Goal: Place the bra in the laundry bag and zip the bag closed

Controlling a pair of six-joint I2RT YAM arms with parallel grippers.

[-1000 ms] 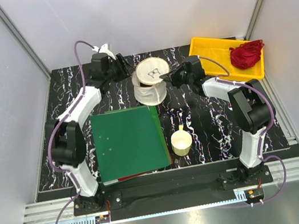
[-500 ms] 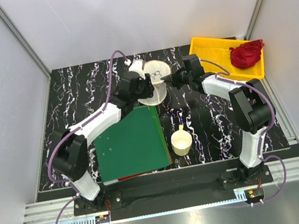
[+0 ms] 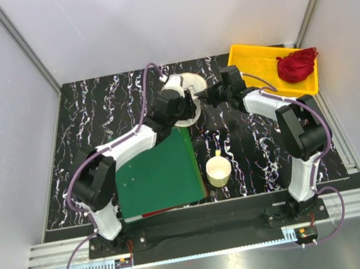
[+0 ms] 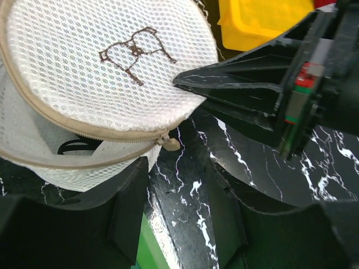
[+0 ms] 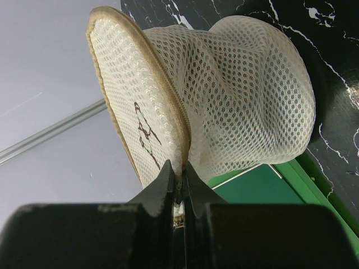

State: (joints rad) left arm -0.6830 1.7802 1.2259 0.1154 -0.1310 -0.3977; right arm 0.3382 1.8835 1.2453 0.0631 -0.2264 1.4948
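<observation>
Left wrist view: the left tool (image 4: 176, 182), brought up to the one laundry bag (image 4: 106, 67) since earlier, is held apart; the right tool (image 5: 179, 188) is clamped on its rim; one bra (image 4: 73, 147) is seen inside.

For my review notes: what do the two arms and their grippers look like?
Both the left arm and right arm have white links, bulky black joints and a purple cable running alongside. The left gripper and right gripper are matte black; the right one carries a small red-and-green label.
</observation>
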